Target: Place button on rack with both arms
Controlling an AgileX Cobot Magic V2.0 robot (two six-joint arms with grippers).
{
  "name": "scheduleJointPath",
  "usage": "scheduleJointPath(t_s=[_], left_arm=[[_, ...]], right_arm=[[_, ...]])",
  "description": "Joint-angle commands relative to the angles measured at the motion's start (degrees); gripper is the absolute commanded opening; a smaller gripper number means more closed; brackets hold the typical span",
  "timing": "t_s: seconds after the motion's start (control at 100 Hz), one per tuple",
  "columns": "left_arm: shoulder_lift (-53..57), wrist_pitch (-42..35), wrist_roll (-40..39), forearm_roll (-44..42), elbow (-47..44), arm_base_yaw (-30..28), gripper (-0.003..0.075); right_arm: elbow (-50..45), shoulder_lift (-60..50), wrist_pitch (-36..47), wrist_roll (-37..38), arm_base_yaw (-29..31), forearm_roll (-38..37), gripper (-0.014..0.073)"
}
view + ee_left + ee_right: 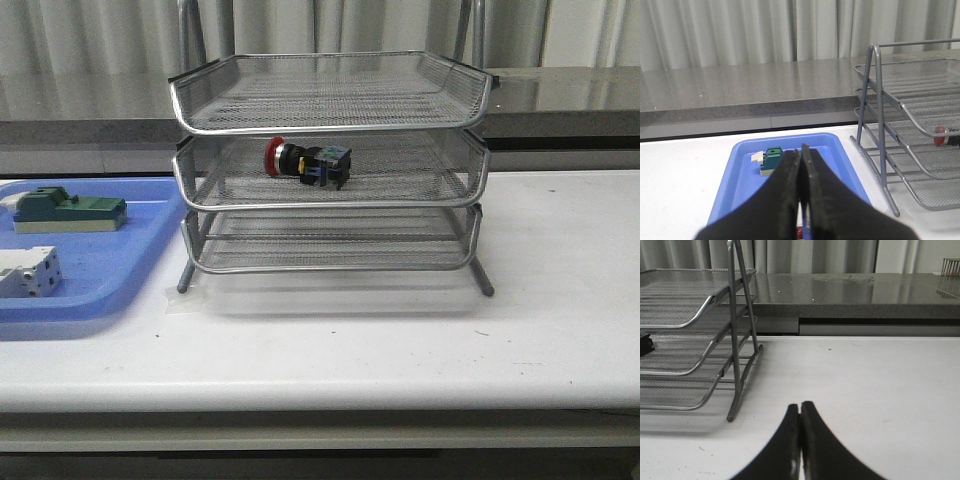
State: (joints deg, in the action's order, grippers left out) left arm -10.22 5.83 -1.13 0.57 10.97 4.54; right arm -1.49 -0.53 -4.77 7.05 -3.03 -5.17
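Note:
The button [307, 163], red cap to the left and black body with yellow and blue-green rear, lies on its side on the middle tier of the silver wire-mesh rack [330, 100]. Its red cap also shows in the left wrist view [941, 138]; a black end shows in the right wrist view [645, 344]. My left gripper [801, 150] is shut and empty above the blue tray. My right gripper [800, 406] is shut and empty over bare table to the right of the rack [735, 340]. Neither arm shows in the front view.
A blue plastic tray [120, 270] lies left of the rack, holding a green-topped block [70, 210] and a white block [28, 272]. The green-topped block also shows in the left wrist view [771, 159]. A grey counter ledge [560, 100] runs behind the white table.

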Motion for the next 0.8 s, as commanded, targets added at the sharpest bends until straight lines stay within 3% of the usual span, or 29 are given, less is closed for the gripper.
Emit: scheduleJointPath(t_s=[0.0,0.49,0.79], left_arm=[[1.2,-4.3,-4.0,-3.1,0.2,-0.1,-0.002],[12.4,-4.6,-4.0,-3.1,-10.2,-0.1,-0.002],[12.3,-6.2,-4.0,-3.1,-12.3,-0.2,-0.002]], right_arm=[[-0.1,-1.0,5.2,0.0,0.4,0.0,-0.0066],[-0.1,-1.0,5.2,0.0,0.4,0.0,-0.0066],[-0.1,-1.0,5.2,0.0,0.4,0.0,-0.0066]])
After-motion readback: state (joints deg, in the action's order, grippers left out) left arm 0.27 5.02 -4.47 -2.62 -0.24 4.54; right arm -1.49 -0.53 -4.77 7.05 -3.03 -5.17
